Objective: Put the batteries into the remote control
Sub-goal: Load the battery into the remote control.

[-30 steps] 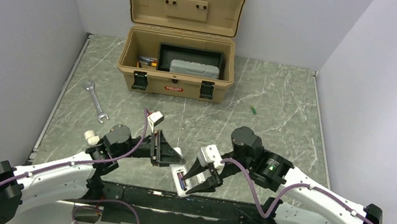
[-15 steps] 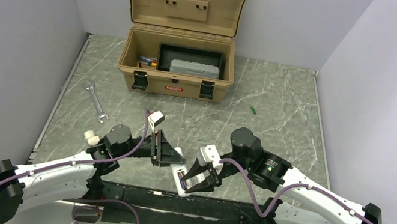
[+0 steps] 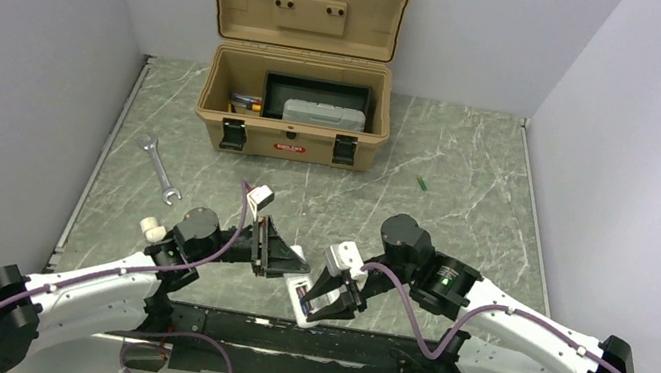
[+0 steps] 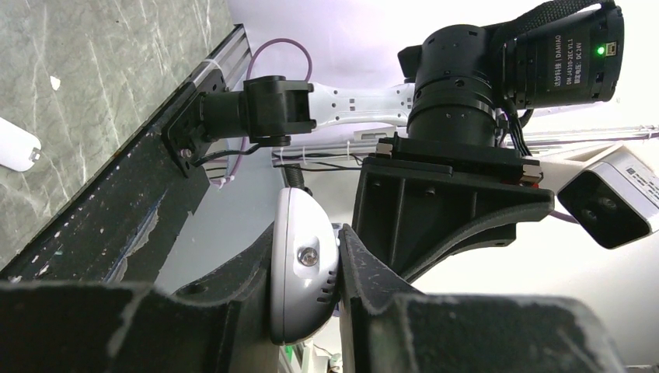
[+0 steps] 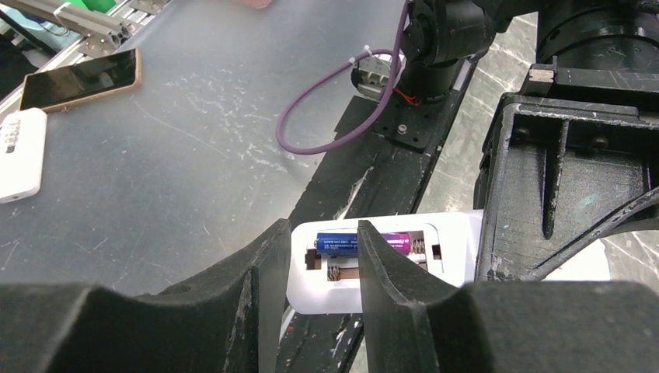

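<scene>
My left gripper [image 3: 286, 262] is shut on one end of the white remote control [image 3: 296, 294] and holds it near the table's front edge; the left wrist view shows that end [image 4: 301, 280] clamped between the fingers. In the right wrist view the remote's back [image 5: 458, 252] faces the camera with its battery bay open. The blue and purple battery [image 5: 342, 242] lies in the upper slot; the lower slot shows only a spring. My right gripper [image 5: 324, 233] is open and empty, its fingers just over the bay. The green battery [image 3: 421, 184] lies on the table right of the toolbox.
An open tan toolbox [image 3: 287, 134] stands at the back centre. A silver wrench [image 3: 159, 170] lies to the left. A small loose white tab [image 4: 15, 146] lies on the table. The black frame rail [image 3: 282, 333] runs along the front edge.
My right arm has shifted slightly left, bringing its open fingers closer over the remote's battery bay. The left arm and the remote have stayed put.
</scene>
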### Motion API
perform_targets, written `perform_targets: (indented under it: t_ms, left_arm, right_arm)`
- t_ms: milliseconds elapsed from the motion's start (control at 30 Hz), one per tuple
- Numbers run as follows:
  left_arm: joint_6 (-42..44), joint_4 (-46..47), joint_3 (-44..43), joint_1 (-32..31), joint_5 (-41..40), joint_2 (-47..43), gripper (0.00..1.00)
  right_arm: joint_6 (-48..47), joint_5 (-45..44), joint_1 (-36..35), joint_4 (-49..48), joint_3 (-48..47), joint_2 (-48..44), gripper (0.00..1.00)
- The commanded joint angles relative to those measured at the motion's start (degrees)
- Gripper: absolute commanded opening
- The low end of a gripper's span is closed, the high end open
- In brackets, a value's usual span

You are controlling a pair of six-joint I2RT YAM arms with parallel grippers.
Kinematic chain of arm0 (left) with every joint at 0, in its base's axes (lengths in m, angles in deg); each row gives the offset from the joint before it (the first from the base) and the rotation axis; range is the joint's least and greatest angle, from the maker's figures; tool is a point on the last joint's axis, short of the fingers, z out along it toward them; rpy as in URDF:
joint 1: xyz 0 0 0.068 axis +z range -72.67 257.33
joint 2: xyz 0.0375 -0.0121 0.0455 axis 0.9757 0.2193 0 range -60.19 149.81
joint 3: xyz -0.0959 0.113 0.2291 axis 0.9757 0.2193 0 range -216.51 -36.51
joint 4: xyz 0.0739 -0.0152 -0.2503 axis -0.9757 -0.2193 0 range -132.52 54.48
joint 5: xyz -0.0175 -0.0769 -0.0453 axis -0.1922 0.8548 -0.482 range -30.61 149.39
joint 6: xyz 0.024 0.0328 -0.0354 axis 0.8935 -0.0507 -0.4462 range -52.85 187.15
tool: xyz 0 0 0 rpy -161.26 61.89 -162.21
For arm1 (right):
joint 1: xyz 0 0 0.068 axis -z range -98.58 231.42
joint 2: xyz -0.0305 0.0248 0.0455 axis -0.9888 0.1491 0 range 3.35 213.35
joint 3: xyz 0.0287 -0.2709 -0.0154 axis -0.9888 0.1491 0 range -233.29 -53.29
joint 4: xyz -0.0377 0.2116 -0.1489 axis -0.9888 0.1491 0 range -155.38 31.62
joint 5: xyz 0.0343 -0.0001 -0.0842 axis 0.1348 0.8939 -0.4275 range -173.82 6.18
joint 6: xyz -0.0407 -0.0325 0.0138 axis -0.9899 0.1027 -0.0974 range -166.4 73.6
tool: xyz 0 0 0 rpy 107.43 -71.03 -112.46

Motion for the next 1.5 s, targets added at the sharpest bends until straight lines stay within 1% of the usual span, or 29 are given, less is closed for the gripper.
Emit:
perform_targets:
  t_ms: [0, 1033, 1467]
  left_arm:
    - [-0.2, 4.2, -2.7, -0.3, 0.4, 0.4, 0.0]
    - [-0.9, 5.9, -2.5, -0.5, 0.4, 0.1, 0.0]
    - [-1.7, 8.3, -3.2, -0.8, 1.4, 1.8, 0.0]
  right_arm:
    - [0.2, 0.3, 0.1, -3.1, 0.1, -0.4, 0.38]
    - [-0.2, -2.1, 0.3, -5.3, 3.0, -0.9, 0.33]
    - [0.2, -2.2, 0.8, -10.0, 5.1, 0.4, 0.31]
